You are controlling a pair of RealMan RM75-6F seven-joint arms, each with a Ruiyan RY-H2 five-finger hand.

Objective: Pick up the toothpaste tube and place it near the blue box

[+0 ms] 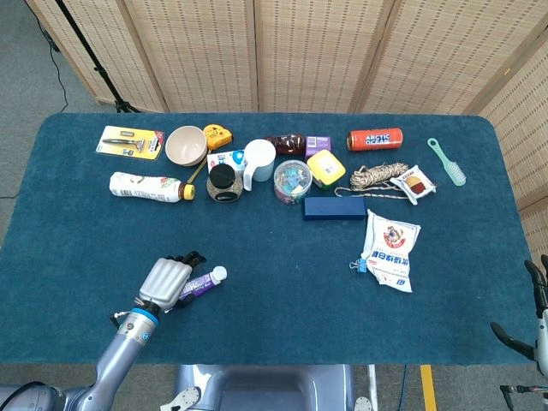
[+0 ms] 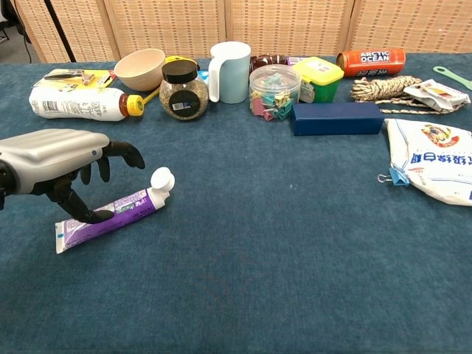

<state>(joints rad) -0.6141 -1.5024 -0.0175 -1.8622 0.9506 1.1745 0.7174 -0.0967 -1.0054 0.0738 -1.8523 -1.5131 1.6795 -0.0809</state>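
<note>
The purple toothpaste tube point(image 2: 110, 217) with a white cap lies flat on the blue table cloth at the front left; in the head view only its cap end point(image 1: 208, 278) shows past my hand. My left hand point(image 2: 59, 166) point(image 1: 167, 281) arches over the tube's rear half, fingers spread and hanging just above it. The thumb tip touches the tube's near side. The tube is not lifted. The dark blue box point(image 2: 336, 118) point(image 1: 334, 208) lies mid-table to the right. My right hand point(image 1: 538, 318) shows only at the bottom right corner, off the table, fingers apart and holding nothing.
Behind the tube stand a white bottle point(image 2: 77, 103), bowl point(image 2: 140, 68), glass jar point(image 2: 183, 90) and light blue mug point(image 2: 230, 71). A tub of clips point(image 2: 274, 92) and a yellow-lidded box point(image 2: 318, 77) crowd the blue box's far side; a white pouch point(image 2: 435, 158) lies right of it.
</note>
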